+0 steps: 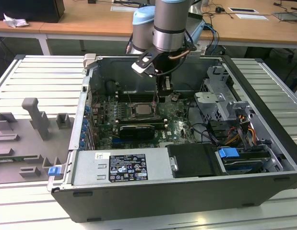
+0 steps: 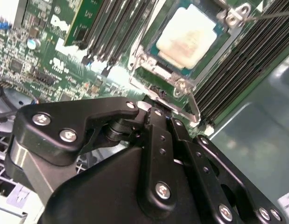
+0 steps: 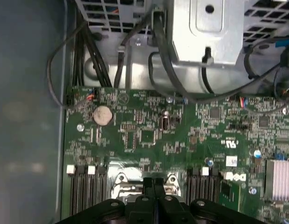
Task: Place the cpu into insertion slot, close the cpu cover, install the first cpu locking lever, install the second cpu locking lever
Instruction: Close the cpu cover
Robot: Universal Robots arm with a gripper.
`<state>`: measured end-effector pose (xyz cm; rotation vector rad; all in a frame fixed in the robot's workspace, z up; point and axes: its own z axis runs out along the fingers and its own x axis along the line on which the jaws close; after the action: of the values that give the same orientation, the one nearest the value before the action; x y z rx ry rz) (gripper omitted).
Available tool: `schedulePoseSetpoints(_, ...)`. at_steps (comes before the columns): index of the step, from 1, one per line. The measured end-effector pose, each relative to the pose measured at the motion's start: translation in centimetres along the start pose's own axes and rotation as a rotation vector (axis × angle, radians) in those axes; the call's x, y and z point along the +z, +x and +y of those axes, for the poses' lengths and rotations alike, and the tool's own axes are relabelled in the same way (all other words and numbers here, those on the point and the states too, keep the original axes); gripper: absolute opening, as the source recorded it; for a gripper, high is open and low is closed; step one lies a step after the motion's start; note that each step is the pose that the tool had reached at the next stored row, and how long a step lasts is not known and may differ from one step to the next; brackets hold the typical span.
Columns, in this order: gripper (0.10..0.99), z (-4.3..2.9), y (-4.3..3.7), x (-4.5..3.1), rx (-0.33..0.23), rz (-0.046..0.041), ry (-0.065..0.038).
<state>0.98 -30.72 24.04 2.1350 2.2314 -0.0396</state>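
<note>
The cpu [image 2: 187,35], a pale square chip, lies flat in the socket on the green motherboard [image 3: 149,135]; it is also visible in the exterior view, cpu [image 1: 140,109]. The silver cpu cover [image 2: 143,63] frames it and looks down flat. A thin metal locking lever [image 2: 193,108] runs beside the socket's near corner, and another lever rod [image 2: 270,14] runs along the far side. My gripper [image 3: 155,183] is shut, fingertips together at the socket's metal edge, right beside the near lever. Whether the tips touch that lever I cannot tell.
Black memory slots [image 2: 249,56] flank the socket on both sides. A graphics card [image 1: 136,130] lies just in front of the socket. Drive cages and cable bundles [image 1: 220,103] fill the exterior view's right. The case wall [image 1: 88,96] rises at its left.
</note>
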Motion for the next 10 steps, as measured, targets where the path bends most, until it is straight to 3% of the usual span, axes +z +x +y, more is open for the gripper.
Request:
schedulePoseSetpoints(3,0.106,-1.51,0.07,-0.01,0.000,0.0001,0.000)
schedulePoseSetpoints(10,0.106,-2.25,0.13,0.54,0.000,0.0001,0.000)
